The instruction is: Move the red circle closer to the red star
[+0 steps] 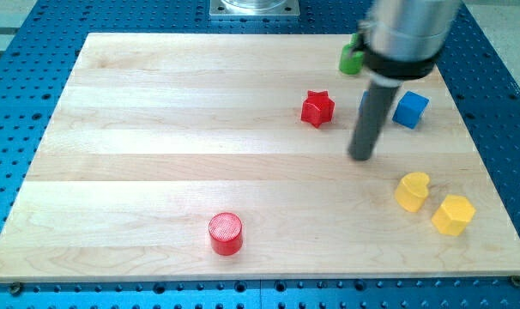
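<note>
The red circle (226, 233) lies near the board's bottom edge, left of centre. The red star (317, 109) lies in the upper right part of the board. My tip (361, 157) rests on the board to the lower right of the red star and far to the upper right of the red circle. It touches no block.
A blue cube (410, 110) sits right of the rod, and another blue block is mostly hidden behind it. A green block (352, 57) lies at the top right, partly hidden by the arm. A yellow heart (412, 190) and a yellow hexagon (453, 215) lie at the lower right. The wooden board (157, 129) sits on a blue perforated table.
</note>
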